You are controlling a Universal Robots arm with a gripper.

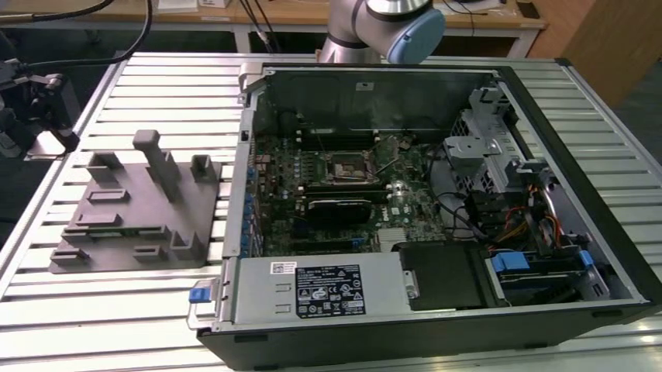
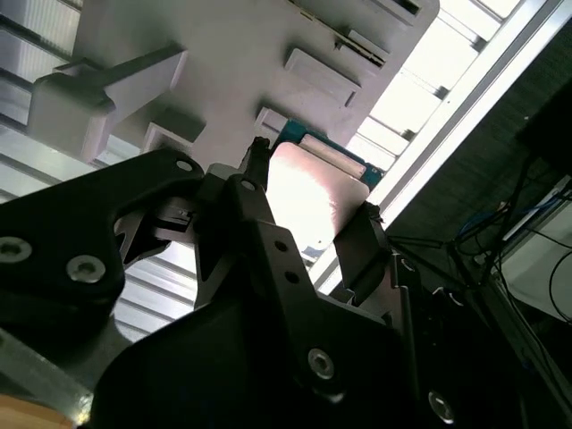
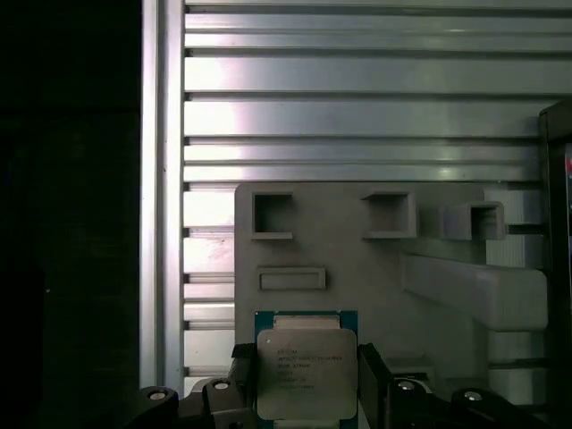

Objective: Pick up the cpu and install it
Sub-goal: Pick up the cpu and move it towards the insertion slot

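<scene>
In both wrist views the cpu (image 3: 307,371) (image 2: 315,192), a small square chip with a pale silver top and a green edge, sits between my two black fingers. My gripper (image 3: 307,362) (image 2: 313,183) is shut on it, one finger (image 3: 243,380) on each side. Beneath the chip lies the grey fixture (image 3: 357,268) (image 1: 135,209) with its raised blocks and pockets. The black square motherboard socket (image 1: 343,164) lies inside the open computer case, on the exterior view's right of the fixture.
The open computer case (image 1: 414,194) holds the motherboard, cables, drive cages and a power supply (image 1: 321,291). Case and fixture rest on a slatted aluminium table (image 1: 124,310). The arm's base (image 1: 377,27) stands behind the case. My gripper hangs in the air at the exterior view's left edge.
</scene>
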